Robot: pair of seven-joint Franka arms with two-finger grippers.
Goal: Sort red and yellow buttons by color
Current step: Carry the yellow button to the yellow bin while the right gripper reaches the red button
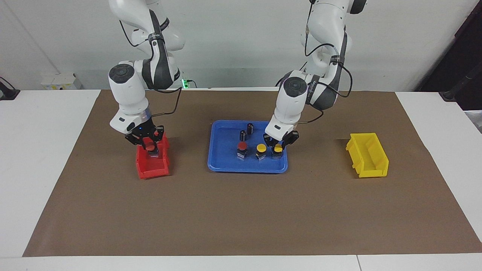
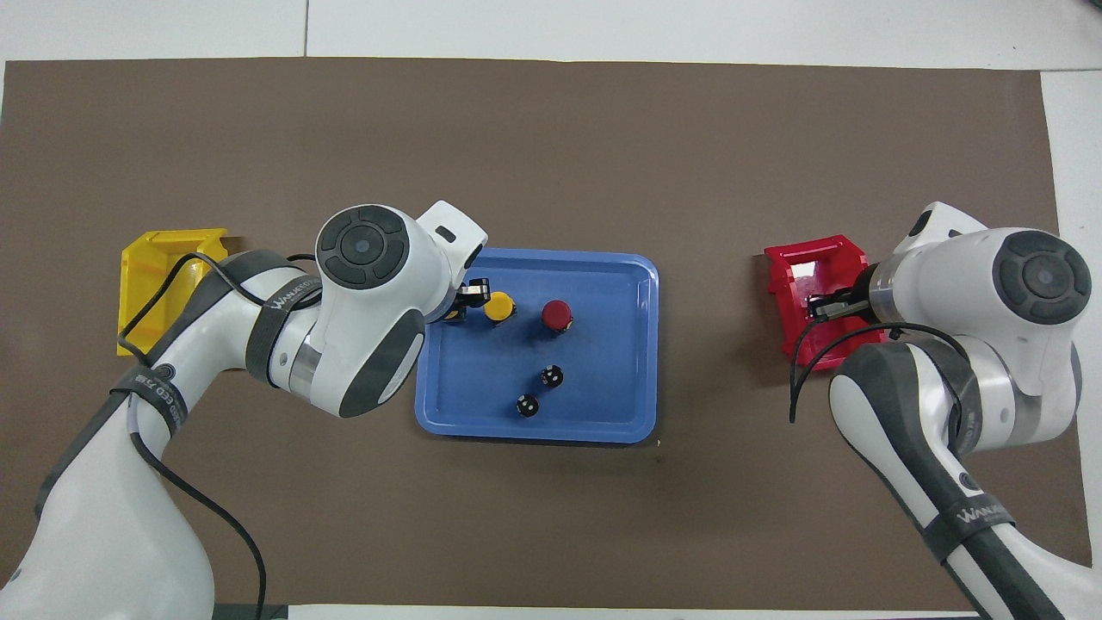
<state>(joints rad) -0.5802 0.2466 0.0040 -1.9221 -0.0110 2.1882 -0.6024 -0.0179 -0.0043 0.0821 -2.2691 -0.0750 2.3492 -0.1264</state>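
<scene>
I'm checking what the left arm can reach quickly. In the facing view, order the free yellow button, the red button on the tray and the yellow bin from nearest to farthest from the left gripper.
From the left gripper:
1. Free yellow button, beside it on the tray.
2. Red button, next along, toward the right arm's end.
3. Yellow bin, off the tray, at the left arm's end.

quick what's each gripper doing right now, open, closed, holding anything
Left gripper: in the blue tray, fingers around a yellow button.
Right gripper: over the red bin, shut on a red button.

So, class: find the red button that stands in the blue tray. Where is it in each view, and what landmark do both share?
Facing view: the red button stands in the blue tray, beside a yellow button.
Overhead view: the red button is in the tray's half farther from the robots.
Shared landmark: the two dark cylinders, nearer the robots.
</scene>
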